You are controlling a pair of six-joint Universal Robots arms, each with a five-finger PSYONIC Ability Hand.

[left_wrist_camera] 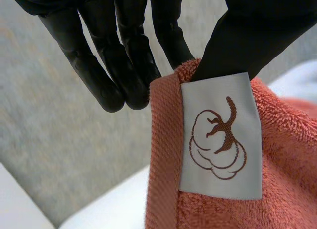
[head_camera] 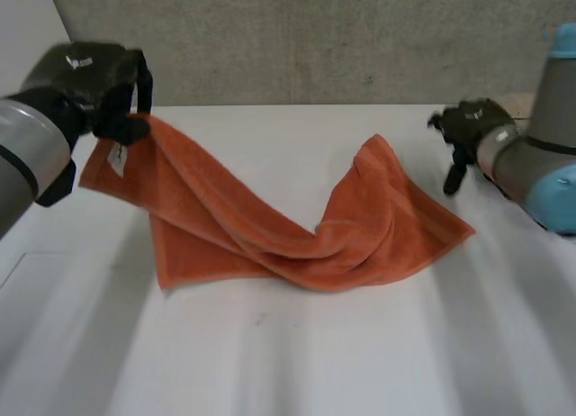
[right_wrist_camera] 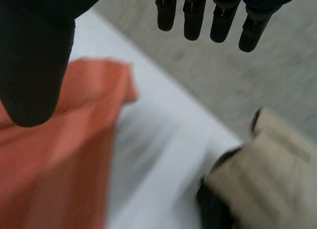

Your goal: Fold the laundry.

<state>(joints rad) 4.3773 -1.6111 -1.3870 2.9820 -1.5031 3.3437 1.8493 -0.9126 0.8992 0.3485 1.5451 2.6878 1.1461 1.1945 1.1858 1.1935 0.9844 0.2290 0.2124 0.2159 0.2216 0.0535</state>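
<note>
Your left hand [head_camera: 94, 87] pinches the orange towel [head_camera: 270, 227] beside its label [left_wrist_camera: 220, 135]; right hand [head_camera: 468, 128] spread, empty. Lift that corner up high.

Orange towel [head_camera: 270, 227], its white label [left_wrist_camera: 220, 135] with brown cotton-boll print, white table [head_camera: 297, 362]

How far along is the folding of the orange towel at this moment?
No finished fold is visible: the orange towel lies twisted and rumpled on the table. In hand: the left hand pinches its labelled corner, lifted. The right hand is open, beside the towel, not touching. The folding itself remains.
</note>
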